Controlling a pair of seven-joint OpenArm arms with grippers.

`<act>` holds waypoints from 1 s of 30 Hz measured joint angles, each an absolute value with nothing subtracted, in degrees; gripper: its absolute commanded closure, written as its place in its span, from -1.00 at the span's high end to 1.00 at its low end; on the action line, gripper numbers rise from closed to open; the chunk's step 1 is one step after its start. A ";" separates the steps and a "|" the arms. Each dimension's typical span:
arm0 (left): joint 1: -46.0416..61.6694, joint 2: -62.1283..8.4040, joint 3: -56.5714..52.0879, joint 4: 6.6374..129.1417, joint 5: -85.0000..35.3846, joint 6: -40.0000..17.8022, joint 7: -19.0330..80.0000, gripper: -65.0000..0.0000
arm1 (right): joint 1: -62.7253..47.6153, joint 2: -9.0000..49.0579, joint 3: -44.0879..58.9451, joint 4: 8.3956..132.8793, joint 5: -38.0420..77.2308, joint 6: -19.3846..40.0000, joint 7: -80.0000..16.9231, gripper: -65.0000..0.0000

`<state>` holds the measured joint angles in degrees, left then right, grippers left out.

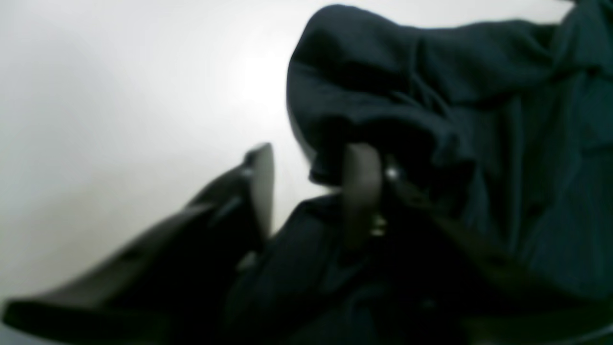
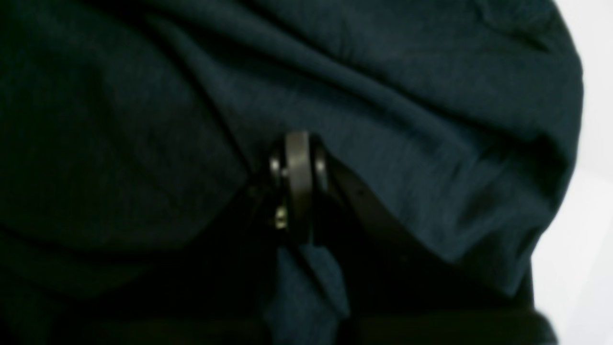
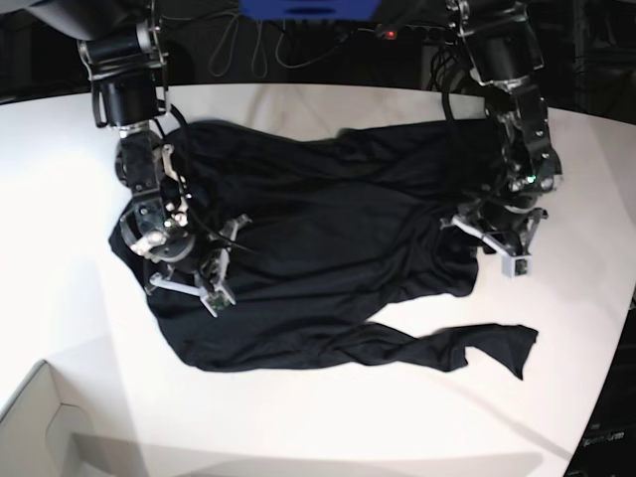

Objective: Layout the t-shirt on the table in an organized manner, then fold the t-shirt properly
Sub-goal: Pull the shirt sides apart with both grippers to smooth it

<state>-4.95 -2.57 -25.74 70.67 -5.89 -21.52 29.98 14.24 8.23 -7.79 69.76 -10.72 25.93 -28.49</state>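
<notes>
Shirt-wise, I'm seeing the black t-shirt lying rumpled across the mid of the white table, closer to the far edge, one strip trailing twd the near right corner. Right gripper, at the shirt's left side, is just above the fabric, fingers shut tight w/ no cloth btwn them. Cardboard box is sitting at the near left corner. Left gripper, at the shirt's right side, is partly open, one finger touching fabric, not gripping.

Both wrist views are dim and blurred; overhead light glares off the table.
</notes>
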 measured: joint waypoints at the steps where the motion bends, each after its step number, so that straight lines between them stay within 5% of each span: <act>1: -5.76 -2.72 -25.71 69.23 -6.07 -21.65 29.67 -0.87 | 14.24 8.23 -7.79 69.76 -10.70 25.91 -28.45 -1.00; 2: -6.70 -2.85 -25.71 67.90 -6.31 -22.00 29.47 -1.00 | 14.24 8.23 -7.79 69.76 -10.68 25.91 -28.38 -1.00; 12: -6.28 -4.80 -25.61 74.39 -5.17 -21.82 32.73 -1.00 | 13.76 9.54 -7.84 69.82 -10.55 25.91 -27.99 -1.00; 22: -17.72 -10.33 -25.41 72.86 -4.51 -21.45 32.18 -1.00 | 12.10 9.85 -7.79 71.68 -10.35 25.87 -27.90 -1.00; 30: -20.08 -12.43 -25.47 67.79 -4.45 -21.34 32.69 -0.85 | 10.48 10.04 -7.79 75.61 -10.70 25.91 -28.27 -1.00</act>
<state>-20.08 -12.43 -25.47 67.79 -4.45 -21.34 32.69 10.48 10.04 -7.79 75.61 -10.70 25.91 -28.27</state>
